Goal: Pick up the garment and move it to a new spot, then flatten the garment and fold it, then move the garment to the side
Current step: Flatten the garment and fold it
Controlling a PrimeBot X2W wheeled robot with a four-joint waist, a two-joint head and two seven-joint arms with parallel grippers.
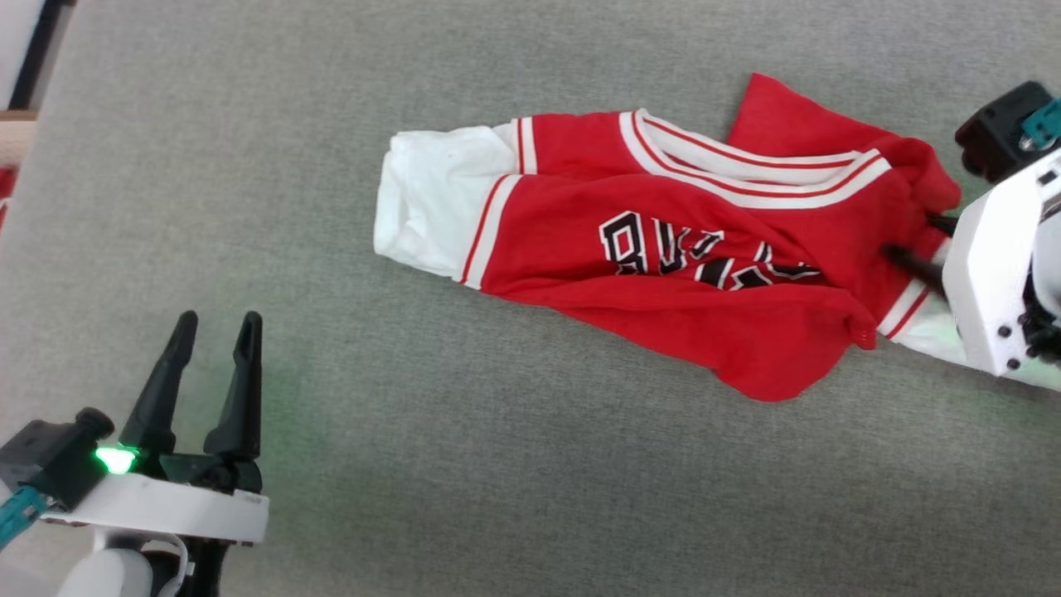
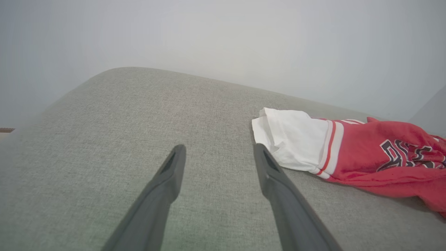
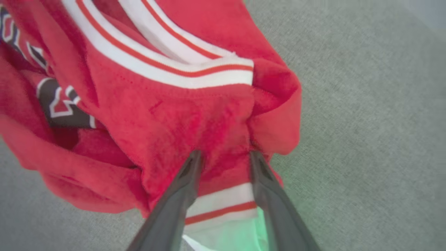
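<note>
The garment (image 1: 663,274) is a red T-shirt with white sleeves, striped trim and dark print, lying crumpled on the grey fabric surface (image 1: 414,464). My right gripper (image 1: 912,236) reaches in at its right end. In the right wrist view its fingers (image 3: 224,154) stand apart on either side of a bunched red fold of the garment (image 3: 156,115), just above a striped sleeve seam. My left gripper (image 1: 218,322) is open at the lower left, well clear of the shirt. In the left wrist view the gripper (image 2: 219,148) holds nothing, and the garment's white sleeve (image 2: 296,139) lies just right of its right finger.
The grey surface's left edge (image 1: 33,124) runs along the upper left, with dark and wooden objects beyond it. A pale wall (image 2: 223,35) rises behind the surface's rounded far edge. Bare grey fabric stretches below and left of the shirt.
</note>
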